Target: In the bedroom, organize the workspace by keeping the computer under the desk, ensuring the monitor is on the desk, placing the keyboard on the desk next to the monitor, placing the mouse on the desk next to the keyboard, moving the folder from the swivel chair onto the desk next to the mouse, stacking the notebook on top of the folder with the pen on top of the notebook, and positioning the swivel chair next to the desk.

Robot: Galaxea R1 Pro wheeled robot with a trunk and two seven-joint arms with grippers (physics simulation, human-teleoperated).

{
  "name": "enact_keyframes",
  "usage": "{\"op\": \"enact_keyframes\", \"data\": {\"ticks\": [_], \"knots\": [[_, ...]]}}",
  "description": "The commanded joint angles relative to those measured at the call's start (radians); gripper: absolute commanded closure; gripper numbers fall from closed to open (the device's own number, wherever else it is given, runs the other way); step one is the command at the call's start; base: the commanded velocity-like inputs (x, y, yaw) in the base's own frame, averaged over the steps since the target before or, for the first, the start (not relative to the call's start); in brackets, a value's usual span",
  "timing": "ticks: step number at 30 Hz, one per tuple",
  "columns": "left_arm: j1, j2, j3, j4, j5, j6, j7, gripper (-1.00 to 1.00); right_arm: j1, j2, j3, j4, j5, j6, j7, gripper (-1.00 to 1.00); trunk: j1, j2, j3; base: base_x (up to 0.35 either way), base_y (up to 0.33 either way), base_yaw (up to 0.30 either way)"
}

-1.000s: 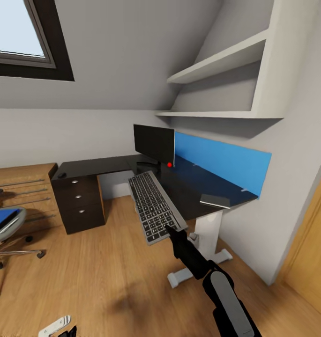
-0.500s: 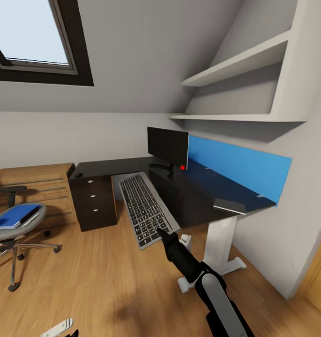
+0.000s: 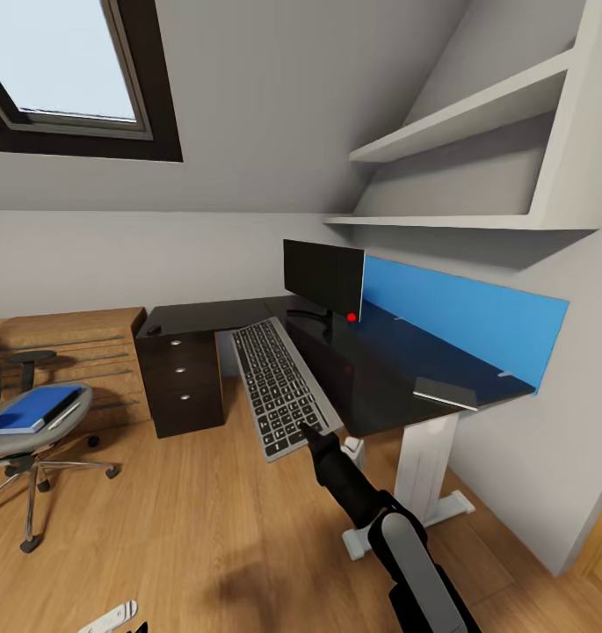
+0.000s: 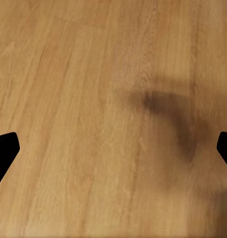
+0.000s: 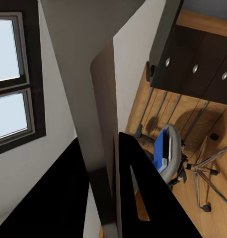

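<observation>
My right gripper (image 3: 311, 431) is shut on the near end of the silver keyboard (image 3: 279, 387), holding it in the air beside the black desk (image 3: 371, 374). In the right wrist view the keyboard (image 5: 101, 148) shows edge-on between the fingers (image 5: 143, 188). The monitor (image 3: 322, 277) stands at the desk's back corner. A grey notebook (image 3: 446, 393) lies near the desk's right end, and the mouse (image 3: 153, 330) sits above the drawer unit (image 3: 182, 387). The blue folder (image 3: 28, 411) rests on the swivel chair (image 3: 32, 440). My left gripper (image 4: 113, 148) hangs open over the floor. The computer and the pen are out of view.
A blue panel (image 3: 463, 316) backs the desk under white wall shelves (image 3: 476, 114). A light wooden drawer chest (image 3: 81, 347) stands between the chair and the drawer unit. The white desk leg (image 3: 419, 475) rises right of my right arm. Wooden floor (image 3: 186, 527) spreads in front.
The whole view has swung, so the desk and chair sit further right in the picture. The keyboard stays in my right gripper and now hangs close to the desk's front edge.
</observation>
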Motion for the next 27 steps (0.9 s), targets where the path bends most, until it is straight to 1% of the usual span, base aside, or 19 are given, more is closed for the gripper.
{"op": "enact_keyframes", "data": {"ticks": [1, 5, 9, 11, 14, 15, 21, 27], "knots": [[-0.001, 0.000, 0.001, -0.001, 0.010, 0.006, 0.003, -1.00, -0.001, 0.000, -0.001, 0.000, -0.011, 0.003, 0.001, 1.00, 0.000, -0.001, -0.001, 0.002, 0.002, 0.000], [0.000, 0.000, 0.001, 0.000, 0.010, 0.006, 0.003, -1.00, -0.001, -0.004, -0.001, -0.001, -0.011, 0.008, -0.001, 1.00, 0.000, -0.001, -0.001, 0.001, 0.001, 0.000], [0.000, 0.000, 0.000, 0.000, 0.010, 0.005, 0.002, -1.00, -0.001, -0.023, 0.000, -0.002, -0.012, 0.009, 0.001, 1.00, 0.000, -0.001, -0.001, 0.000, 0.000, 0.000], [0.000, 0.000, 0.001, 0.000, 0.010, 0.005, 0.001, -1.00, -0.001, -0.028, 0.000, -0.001, -0.016, 0.009, 0.002, 1.00, 0.000, -0.001, -0.001, 0.000, 0.000, 0.000], [0.000, 0.000, 0.000, 0.000, 0.010, 0.004, 0.002, -1.00, -0.001, -0.032, 0.000, 0.000, -0.034, 0.008, 0.003, 1.00, -0.012, 0.020, 0.008, 0.000, 0.000, 0.000], [0.000, 0.000, 0.000, 0.000, 0.010, 0.004, 0.003, -1.00, -0.001, -0.032, 0.001, 0.000, -0.046, 0.004, 0.003, 1.00, -0.015, 0.027, 0.011, 0.000, 0.000, 0.000], [0.000, 0.000, 0.001, 0.000, 0.010, 0.004, 0.003, -1.00, -0.001, -0.031, 0.002, 0.001, -0.052, 0.003, 0.001, 1.00, -0.038, 0.069, 0.030, 0.000, 0.000, 0.019], [0.000, 0.000, 0.000, 0.000, 0.009, 0.004, 0.004, -1.00, -0.001, -0.026, 0.009, 0.009, -0.049, -0.001, -0.005, 1.00, -0.061, 0.111, 0.053, 0.000, 0.000, 0.235]]}}
